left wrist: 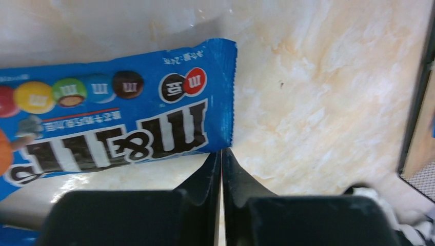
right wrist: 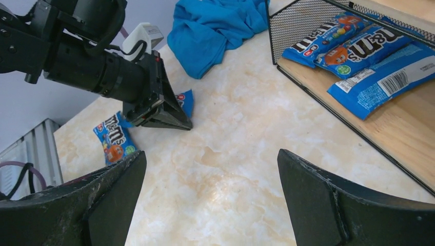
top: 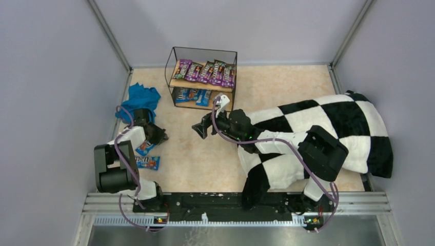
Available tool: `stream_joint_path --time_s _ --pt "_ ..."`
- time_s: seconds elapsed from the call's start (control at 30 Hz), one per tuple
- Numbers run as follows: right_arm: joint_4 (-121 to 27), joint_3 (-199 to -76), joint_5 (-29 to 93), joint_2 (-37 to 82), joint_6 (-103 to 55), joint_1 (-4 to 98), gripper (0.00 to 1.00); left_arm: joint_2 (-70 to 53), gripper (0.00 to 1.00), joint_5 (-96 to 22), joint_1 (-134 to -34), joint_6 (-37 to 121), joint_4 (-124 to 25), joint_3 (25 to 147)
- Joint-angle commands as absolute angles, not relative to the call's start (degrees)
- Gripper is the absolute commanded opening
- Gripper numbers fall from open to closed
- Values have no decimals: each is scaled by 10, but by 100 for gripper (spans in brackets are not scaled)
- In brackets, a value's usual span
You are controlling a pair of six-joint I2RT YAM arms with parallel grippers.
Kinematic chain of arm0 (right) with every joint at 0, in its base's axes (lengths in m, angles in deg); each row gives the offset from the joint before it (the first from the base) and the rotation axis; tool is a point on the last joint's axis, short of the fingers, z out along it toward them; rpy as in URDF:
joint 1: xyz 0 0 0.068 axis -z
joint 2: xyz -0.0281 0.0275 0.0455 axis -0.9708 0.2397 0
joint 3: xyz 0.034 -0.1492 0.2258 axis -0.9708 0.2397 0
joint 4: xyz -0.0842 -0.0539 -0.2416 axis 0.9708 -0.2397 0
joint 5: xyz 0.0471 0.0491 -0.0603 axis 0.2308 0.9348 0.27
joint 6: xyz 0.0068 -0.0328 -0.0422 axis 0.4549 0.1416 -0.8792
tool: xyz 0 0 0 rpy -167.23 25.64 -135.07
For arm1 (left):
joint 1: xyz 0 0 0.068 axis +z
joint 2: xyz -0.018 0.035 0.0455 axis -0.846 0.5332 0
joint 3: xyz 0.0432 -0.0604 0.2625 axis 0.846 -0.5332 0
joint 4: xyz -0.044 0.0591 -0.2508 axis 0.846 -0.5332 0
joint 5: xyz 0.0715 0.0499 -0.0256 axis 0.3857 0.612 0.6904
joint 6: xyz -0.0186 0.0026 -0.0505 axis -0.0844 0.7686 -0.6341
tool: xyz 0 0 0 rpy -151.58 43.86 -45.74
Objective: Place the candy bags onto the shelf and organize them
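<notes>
Two loose blue candy bags [top: 147,163] lie on the table [top: 287,87], left of the shelf [top: 176,65]. Your left gripper [left wrist: 221,154], jaws pressed together, has its tips at one bag's edge. Purple bags [top: 205,72] line the shelf's upper board and shelved blue bags [top: 192,96] the lower. Your right gripper [right wrist: 210,152] hangs just before the shelf, jaws spread wide.

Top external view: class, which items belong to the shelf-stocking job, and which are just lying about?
Job: shelf; purple candy bags; shelved blue candy bags; loose blue candy bags.
Lying about: teal cloth; checkered pillow.
</notes>
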State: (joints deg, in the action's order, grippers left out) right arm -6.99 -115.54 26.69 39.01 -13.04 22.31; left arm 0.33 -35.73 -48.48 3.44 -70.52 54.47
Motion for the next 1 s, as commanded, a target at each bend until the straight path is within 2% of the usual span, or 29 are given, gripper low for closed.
stream_joint_path --time_s 0.0,0.03,0.27,0.3,0.33,0.37,0.43,0.63,0.97 --pt "-77 -1170 246 364 -159 227 99 29 3 -362 -489 53 -684 510" --pt "-79 -1170 244 363 -160 227 99 29 0 -368 -489 58 -683 508" --pt "-81 -1166 243 357 -164 227 99 -13 2 -401 -490 95 -688 489" --pt "-80 -1166 243 358 -163 226 99 -26 14 -398 -490 101 -691 491" --pt "-79 -1166 244 358 -162 227 99 -39 33 -390 -490 106 -696 493" --pt "-77 -1166 245 359 -161 227 99 -53 46 -378 -490 106 -702 495" --pt "-73 -1166 248 361 -159 227 99 -74 57 -350 -487 100 -712 496" --pt "-78 -1165 243 360 -162 227 99 -99 65 -303 -478 36 -706 484" --pt "-74 -1163 222 355 -176 226 99 -47 58 -241 -474 -113 -767 526"
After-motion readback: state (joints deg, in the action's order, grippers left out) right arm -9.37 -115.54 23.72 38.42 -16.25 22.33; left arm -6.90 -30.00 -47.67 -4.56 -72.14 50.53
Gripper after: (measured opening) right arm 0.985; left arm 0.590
